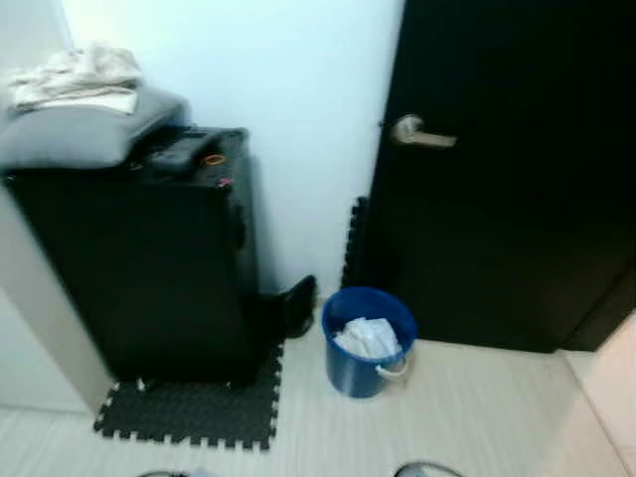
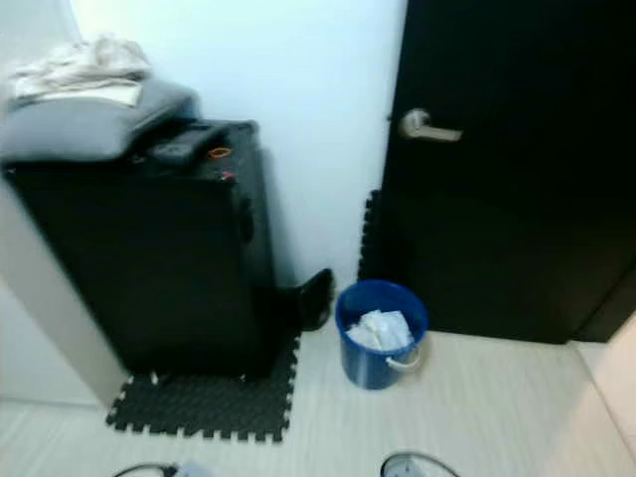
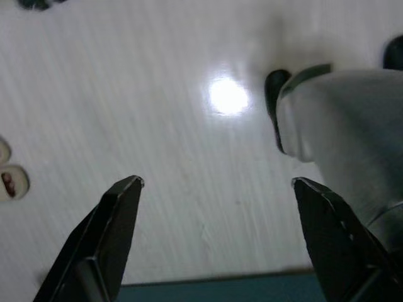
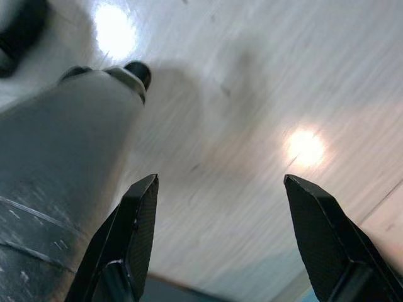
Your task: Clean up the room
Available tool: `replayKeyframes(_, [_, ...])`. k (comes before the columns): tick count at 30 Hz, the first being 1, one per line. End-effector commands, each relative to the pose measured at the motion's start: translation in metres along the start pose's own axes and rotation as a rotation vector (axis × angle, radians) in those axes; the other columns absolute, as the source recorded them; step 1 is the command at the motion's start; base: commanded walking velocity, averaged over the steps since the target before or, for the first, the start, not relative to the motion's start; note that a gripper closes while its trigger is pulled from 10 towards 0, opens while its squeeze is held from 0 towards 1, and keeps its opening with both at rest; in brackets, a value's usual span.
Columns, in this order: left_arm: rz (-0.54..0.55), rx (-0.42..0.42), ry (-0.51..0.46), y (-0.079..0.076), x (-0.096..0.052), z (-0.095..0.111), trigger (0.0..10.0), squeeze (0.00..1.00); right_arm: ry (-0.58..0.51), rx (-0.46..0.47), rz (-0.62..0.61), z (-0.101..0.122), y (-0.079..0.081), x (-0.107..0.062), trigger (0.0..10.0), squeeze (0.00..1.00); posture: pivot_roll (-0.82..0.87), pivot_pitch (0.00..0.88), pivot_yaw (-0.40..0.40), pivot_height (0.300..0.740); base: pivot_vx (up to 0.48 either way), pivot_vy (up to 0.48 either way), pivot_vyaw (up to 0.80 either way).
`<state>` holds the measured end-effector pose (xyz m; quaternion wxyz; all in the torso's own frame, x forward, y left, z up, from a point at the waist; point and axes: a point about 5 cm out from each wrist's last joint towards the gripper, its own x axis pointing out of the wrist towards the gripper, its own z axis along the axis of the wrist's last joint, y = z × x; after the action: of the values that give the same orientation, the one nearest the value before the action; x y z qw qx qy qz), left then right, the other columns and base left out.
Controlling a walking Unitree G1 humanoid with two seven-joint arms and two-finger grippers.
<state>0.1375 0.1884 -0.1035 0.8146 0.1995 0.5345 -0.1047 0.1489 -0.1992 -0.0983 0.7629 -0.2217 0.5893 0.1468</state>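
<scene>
Corner of a room, pale striped floor (image 1: 477,407), white wall, black door (image 1: 507,169) filling the right half of the frame with a silver lever handle (image 1: 419,133) near its upper left edge.

Blue bucket (image 1: 368,341) sits low centre on the floor, just in front of the door's left edge. White crumpled material (image 1: 368,337) lies inside it, reaching near the rim; a pale handle hangs on its right side.

Left half of the frame: a tall black case or cabinet (image 1: 149,268), standing on a dark foam puzzle mat (image 1: 194,412). On top, upper left, a folded grey cushion or blanket (image 1: 84,129) with a bundle of light cloth (image 1: 75,75) on it. A small dark device sits beside the grey item on the case top. A dark shoe-like object (image 1: 296,303) lies between the case and the bucket, too blurred to be sure. A second strip of foam mat leans upright against the wall by the door edge.

Left gripper (image 3: 217,239): fingers spread wide apart, nothing between them, pointed down at bare floor; the robot's grey leg (image 3: 346,138) and dark foot are in its wrist view.

Right gripper (image 4: 217,236): fingers likewise wide apart, holding nothing, over bare floor, grey leg alongside.
</scene>
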Motion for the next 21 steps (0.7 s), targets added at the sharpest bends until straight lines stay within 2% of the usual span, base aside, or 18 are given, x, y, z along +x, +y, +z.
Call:
replayKeyframes(1, [-0.044, 0.004, 0.031, -0.0117, -0.0006, -0.0079, 10.0, 0.00, -0.001, -0.018, 0.020, 0.0011, 0.0062, 0.0007, 10.0, 0.00, 0.04, 0.000, -0.085, 0.740, 0.000, 0.000, 0.80])
replayKeyframes(21, [-0.050, -0.009, 0.028, -0.0104, -0.0001, -0.0044, 10.0, 0.00, -0.001, -0.014, 0.027, 0.0031, 0.0044, 0.0003, 10.0, 0.00, 0.04, 0.000, -0.086, 0.740, 0.000, 0.000, 0.80])
